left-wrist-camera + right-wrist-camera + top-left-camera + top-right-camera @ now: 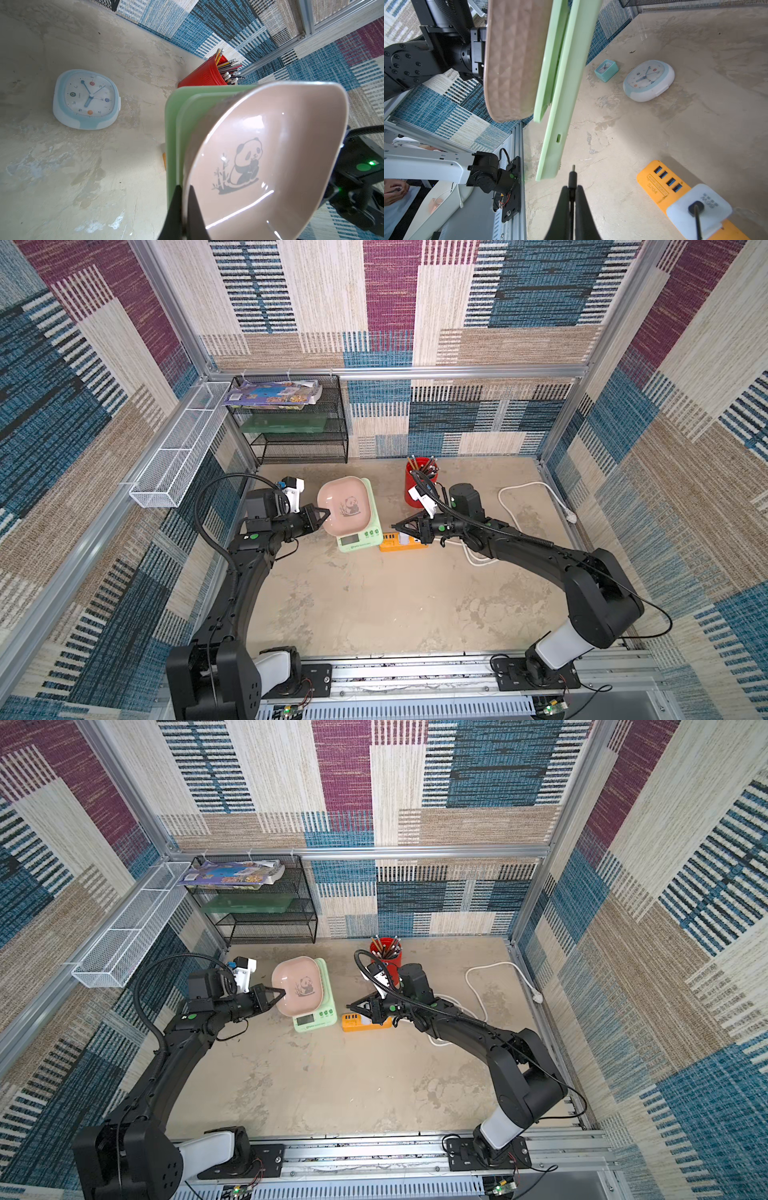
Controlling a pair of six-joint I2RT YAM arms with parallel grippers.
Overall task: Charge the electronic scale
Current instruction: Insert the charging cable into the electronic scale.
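Left gripper [184, 190] is clamped on bowl [270, 145] rim atop scale [357, 545] at mid table [374, 605]; slot [558, 138] in its edge nearest right arm is faced by plug [572, 178], pinched tight in right gripper [572, 188], just short, slightly offset

Robot lab booth, aluminium frame [399, 373], patterned wall panels [540, 302], left arm [239, 568], right arm [536, 549]

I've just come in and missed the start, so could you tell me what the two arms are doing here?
The left gripper is pinched on the rim of the pink bowl that sits on the electronic scale, apparently steadying it. The right gripper holds a black charging plug aimed at the small port in the scale's side, not yet inserted. The orange power strip lies beside the scale.
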